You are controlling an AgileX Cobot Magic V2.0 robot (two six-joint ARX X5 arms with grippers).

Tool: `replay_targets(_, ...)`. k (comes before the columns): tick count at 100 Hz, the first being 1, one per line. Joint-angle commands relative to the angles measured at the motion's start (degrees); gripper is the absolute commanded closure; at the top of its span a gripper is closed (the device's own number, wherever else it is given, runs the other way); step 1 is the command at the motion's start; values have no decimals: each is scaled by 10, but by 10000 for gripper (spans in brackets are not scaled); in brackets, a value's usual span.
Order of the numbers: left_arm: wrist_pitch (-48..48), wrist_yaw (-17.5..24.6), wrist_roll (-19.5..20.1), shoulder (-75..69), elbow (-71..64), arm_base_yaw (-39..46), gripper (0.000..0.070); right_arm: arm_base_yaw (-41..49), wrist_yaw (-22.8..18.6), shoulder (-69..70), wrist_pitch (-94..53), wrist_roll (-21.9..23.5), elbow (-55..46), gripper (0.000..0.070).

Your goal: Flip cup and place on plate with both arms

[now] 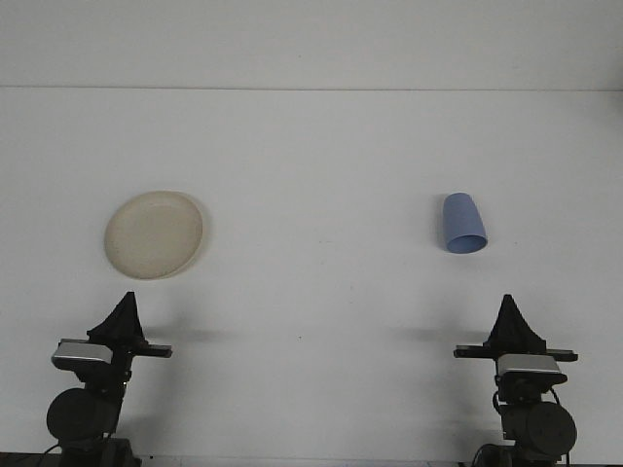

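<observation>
You have a blue cup (463, 223) lying on its side on the white table (321, 156), well to the right of the cream plate (154, 233). Its long axis runs toward you and slightly rightward, open mouth nearest you, closed base pointing away. No writing or label is legible on cup or plate. The plate sits flat with nothing on it. Your left gripper (124, 309) waits just nearer you than the plate; your right gripper (509, 313) sits nearer you than the cup, apart from it. Both hold nothing, and their fingers look pressed together into a point.
</observation>
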Motion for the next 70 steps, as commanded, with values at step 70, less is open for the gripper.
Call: replay_targets(70,7,0,6,-1,-11,0,688,0,-2,23,-197,4,174,700)
